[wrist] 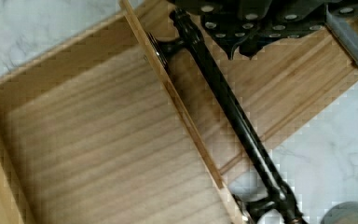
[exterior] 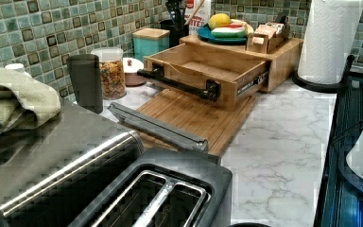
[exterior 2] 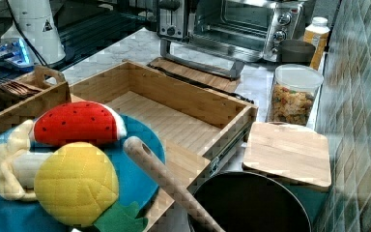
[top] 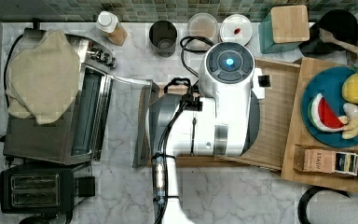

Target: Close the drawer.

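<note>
The drawer (exterior: 208, 71) stands pulled out of its wooden box (exterior: 283, 56), and nothing lies on its lined bottom (exterior 2: 174, 121). A black bar handle (exterior: 179, 85) runs across its front panel. The drawer hangs over a flat cutting board (exterior: 194, 118). In the top view my white arm (top: 223, 102) covers most of the drawer (top: 277, 116). The wrist view looks down into the drawer (wrist: 102, 149), with the handle (wrist: 233, 112) just outside the front panel. My gripper (wrist: 247, 32) is the dark shape above one end of the handle.
A steel toaster oven (top: 60, 107) has its glass door (top: 142, 126) folded down close to the drawer front. A black toaster (top: 32, 189), jars (exterior: 111, 71) and a paper towel roll (exterior: 328, 38) stand around. A blue plate of toy fruit (top: 335, 107) sits on the box.
</note>
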Tool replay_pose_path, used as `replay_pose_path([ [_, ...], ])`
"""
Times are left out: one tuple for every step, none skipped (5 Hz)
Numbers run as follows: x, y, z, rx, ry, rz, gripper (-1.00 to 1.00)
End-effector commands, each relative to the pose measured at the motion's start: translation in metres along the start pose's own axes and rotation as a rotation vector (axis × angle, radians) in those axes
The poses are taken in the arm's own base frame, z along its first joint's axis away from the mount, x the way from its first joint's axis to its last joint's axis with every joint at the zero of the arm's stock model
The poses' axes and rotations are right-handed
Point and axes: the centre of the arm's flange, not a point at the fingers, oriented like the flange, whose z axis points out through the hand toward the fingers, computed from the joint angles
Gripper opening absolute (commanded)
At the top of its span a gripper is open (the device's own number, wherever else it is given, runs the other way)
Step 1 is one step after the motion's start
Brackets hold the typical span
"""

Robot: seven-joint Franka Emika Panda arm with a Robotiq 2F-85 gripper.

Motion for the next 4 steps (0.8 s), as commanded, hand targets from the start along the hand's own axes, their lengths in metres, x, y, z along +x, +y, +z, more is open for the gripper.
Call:
replay_pose_path([
  [-0.020,-0.044,0.046,0.078,0.052,-0.148,-1.00],
  [-0.018,-0.049,0.074,0.073,0.067,-0.172,-1.00],
  [-0.015,-0.045,0.100,0.098,0.100,-0.214,-1.00],
  [-0.013,-0.054,0.123,0.127,0.189,-0.222,-1.00],
])
